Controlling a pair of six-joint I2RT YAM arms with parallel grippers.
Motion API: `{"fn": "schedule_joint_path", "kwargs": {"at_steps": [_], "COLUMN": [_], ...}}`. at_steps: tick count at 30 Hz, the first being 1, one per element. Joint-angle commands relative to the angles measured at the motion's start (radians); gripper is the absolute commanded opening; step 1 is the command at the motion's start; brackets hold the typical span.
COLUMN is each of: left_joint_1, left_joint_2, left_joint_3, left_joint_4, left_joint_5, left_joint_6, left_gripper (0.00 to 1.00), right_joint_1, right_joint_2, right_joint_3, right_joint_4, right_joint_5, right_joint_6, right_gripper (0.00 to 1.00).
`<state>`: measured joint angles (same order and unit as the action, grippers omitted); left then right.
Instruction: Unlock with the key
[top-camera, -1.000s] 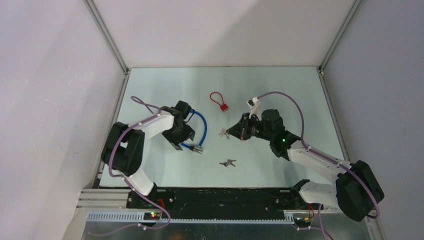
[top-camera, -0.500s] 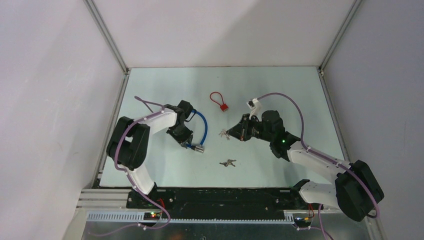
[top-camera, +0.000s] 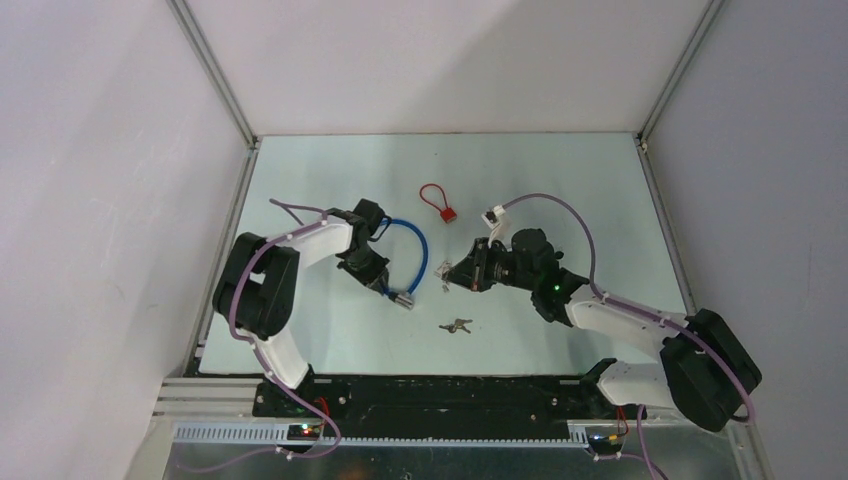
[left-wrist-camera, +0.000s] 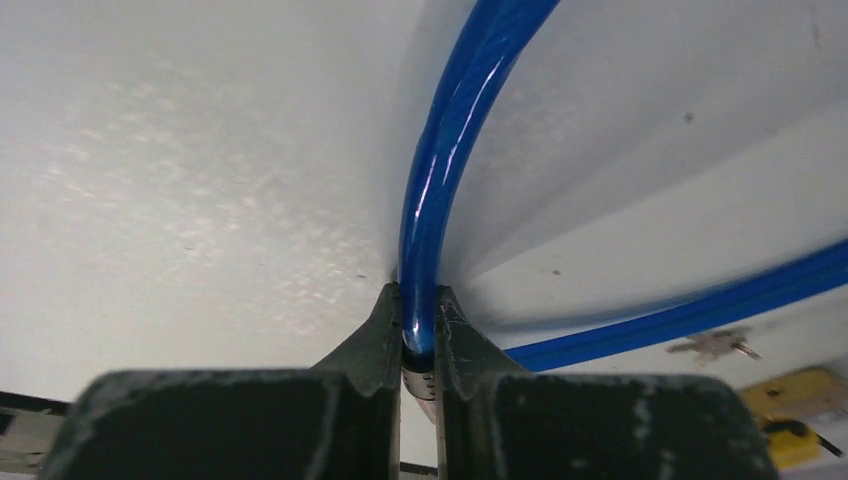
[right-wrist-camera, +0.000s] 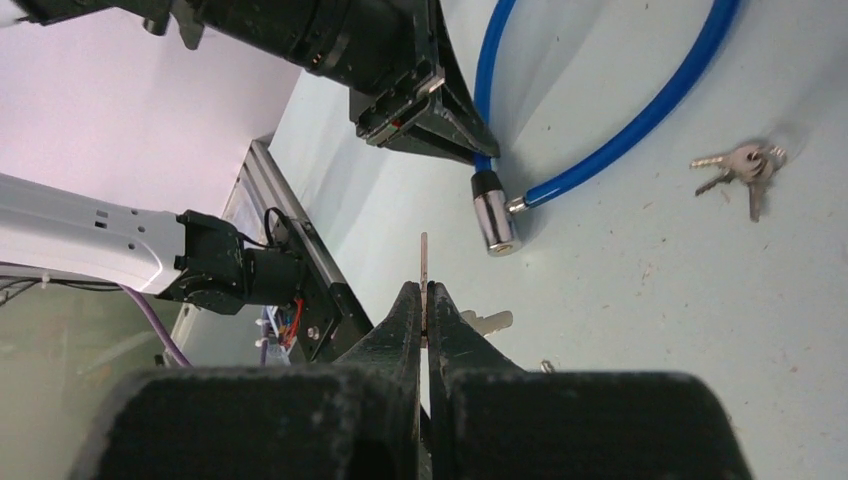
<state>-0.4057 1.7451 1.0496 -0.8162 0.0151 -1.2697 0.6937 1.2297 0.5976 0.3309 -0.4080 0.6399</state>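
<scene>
A blue cable lock (top-camera: 416, 248) lies on the table, its silver cylinder (top-camera: 402, 299) pointing toward the middle. My left gripper (top-camera: 383, 286) is shut on the cable just behind the cylinder; in the left wrist view the blue cable (left-wrist-camera: 432, 190) runs up from between the fingertips (left-wrist-camera: 386, 318). My right gripper (top-camera: 452, 272) is shut on a key (right-wrist-camera: 424, 262), whose thin blade sticks out edge-on past the tips. From the right wrist view the cylinder (right-wrist-camera: 494, 216) lies a little ahead and to the right of the blade.
A loose key bunch (top-camera: 456, 325) lies near the front centre. A small red cable lock (top-camera: 440, 205) sits farther back. Another key (right-wrist-camera: 487, 321) hangs beside my right fingers.
My left gripper has shut on the blue cable and pulled the cylinder end slightly right. My right arm has carried the key left, closer to the cylinder.
</scene>
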Motion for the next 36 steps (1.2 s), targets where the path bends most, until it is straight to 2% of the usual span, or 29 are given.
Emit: {"fn": "schedule_joint_path", "kwargs": {"at_steps": [1, 12, 23, 36], "left_joint_1": [0.003, 0.056, 0.057, 0.057], "left_joint_2": [-0.043, -0.190, -0.221, -0.219], "left_joint_3": [0.016, -0.039, -0.095, -0.120], "left_joint_4": [0.093, 0.208, 0.289, 0.337], "left_joint_5": [0.148, 0.192, 0.245, 0.269], "left_joint_6": [-0.074, -0.137, -0.175, -0.207], "left_gripper": [0.00, 0.00, 0.00, 0.00], "right_joint_1": [0.015, 0.009, -0.012, -0.052], "right_joint_2": [0.027, 0.109, 0.263, 0.366], "right_joint_3": [-0.020, -0.022, -0.022, -0.064], "right_joint_4": [0.091, 0.165, 0.309, 0.448], "right_joint_5": [-0.008, -0.037, -0.104, -0.135], "right_joint_6": [0.063, 0.123, 0.256, 0.397], "right_gripper": [0.00, 0.00, 0.00, 0.00]}}
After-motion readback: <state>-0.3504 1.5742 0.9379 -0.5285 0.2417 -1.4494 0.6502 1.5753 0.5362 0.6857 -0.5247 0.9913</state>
